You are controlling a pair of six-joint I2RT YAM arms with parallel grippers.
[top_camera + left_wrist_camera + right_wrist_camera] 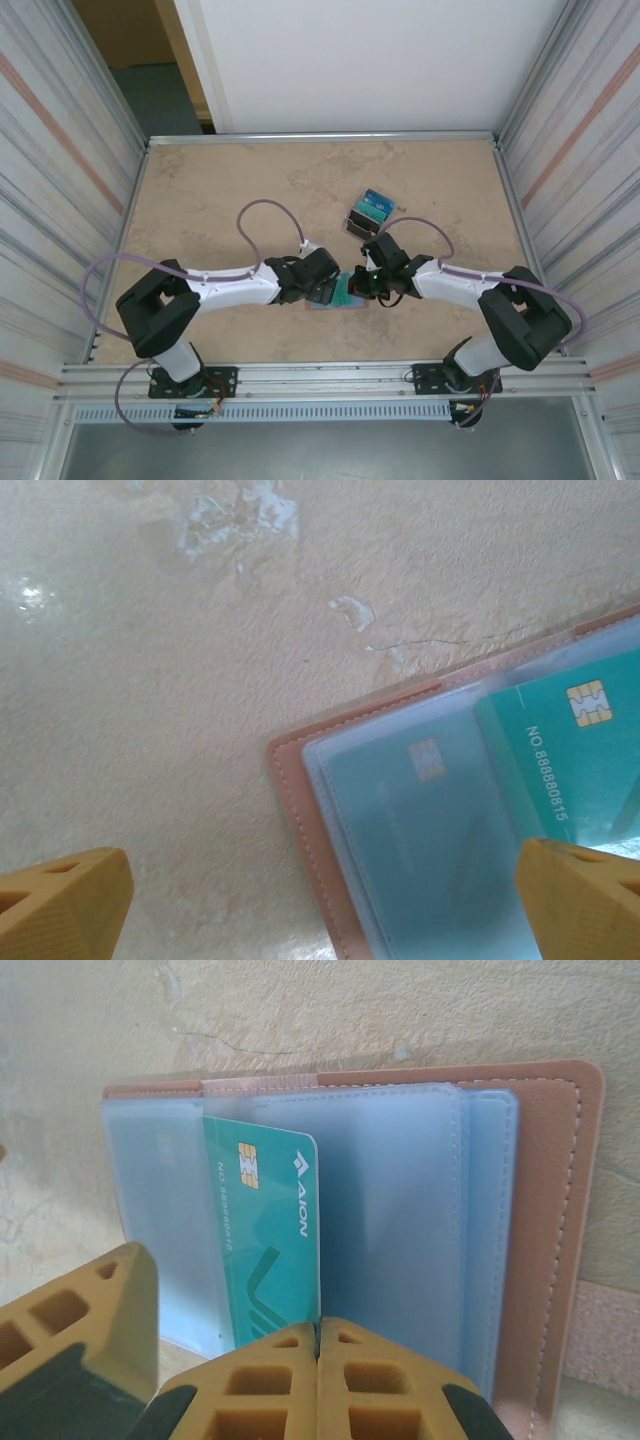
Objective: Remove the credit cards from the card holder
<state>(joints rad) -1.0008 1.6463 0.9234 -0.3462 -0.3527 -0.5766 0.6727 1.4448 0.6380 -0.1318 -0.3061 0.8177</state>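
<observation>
The salmon-pink card holder (347, 296) lies open on the table between both grippers, its clear blue sleeves facing up (545, 1210). A teal credit card (265, 1230) with a gold chip sticks partly out of a sleeve. My right gripper (319, 1325) is shut, and the card's near edge runs into the seam between its pads. A second card (420, 820) sits clouded inside a sleeve, beside the freed one (570, 760). My left gripper (318, 865) is open just above the holder's pink corner (300, 800), with nothing between its fingers. One left finger (100, 1300) shows beside the right pads.
A clear plastic box with a blue-teal top (367, 212) stands just behind the right gripper. Metal rails edge the table on the left, back and right. Bare beige tabletop (220, 190) spreads to the left and back.
</observation>
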